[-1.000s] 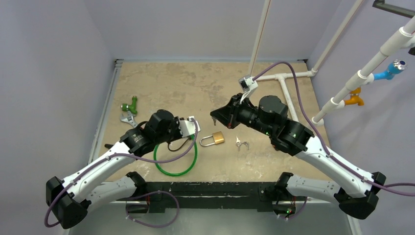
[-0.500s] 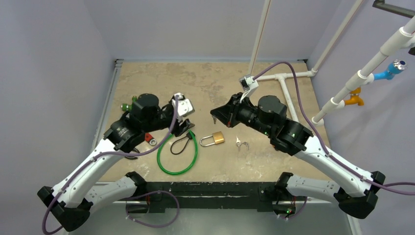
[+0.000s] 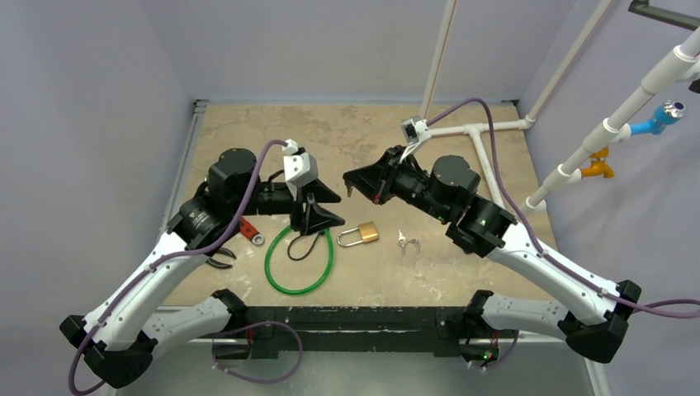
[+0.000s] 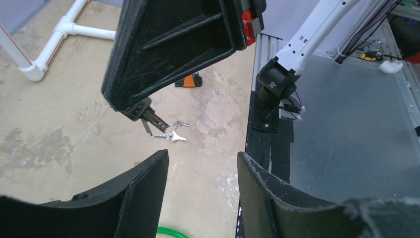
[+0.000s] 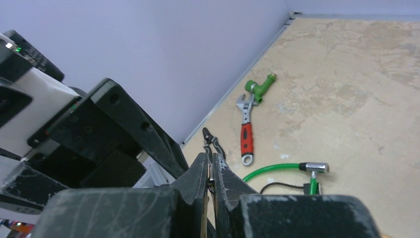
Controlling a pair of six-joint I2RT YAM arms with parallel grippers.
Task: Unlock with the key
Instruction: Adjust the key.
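A brass padlock with a silver shackle lies on the table's middle. A bunch of small silver keys lies just right of it. My left gripper hovers open just left of the padlock with nothing between its fingers. The padlock is out of its wrist view. My right gripper hangs above and behind the padlock. It is shut on a thin dark key that sticks out from its tip.
A green cable loop lies under my left gripper. A red-handled wrench, pliers and a green fitting lie at the left. White pipes run at the back right. A hex key set lies beyond the keys.
My left arm rose from the green cable and swung to point right toward my right gripper, and its jaws opened. My right gripper shifted slightly left and stayed shut.
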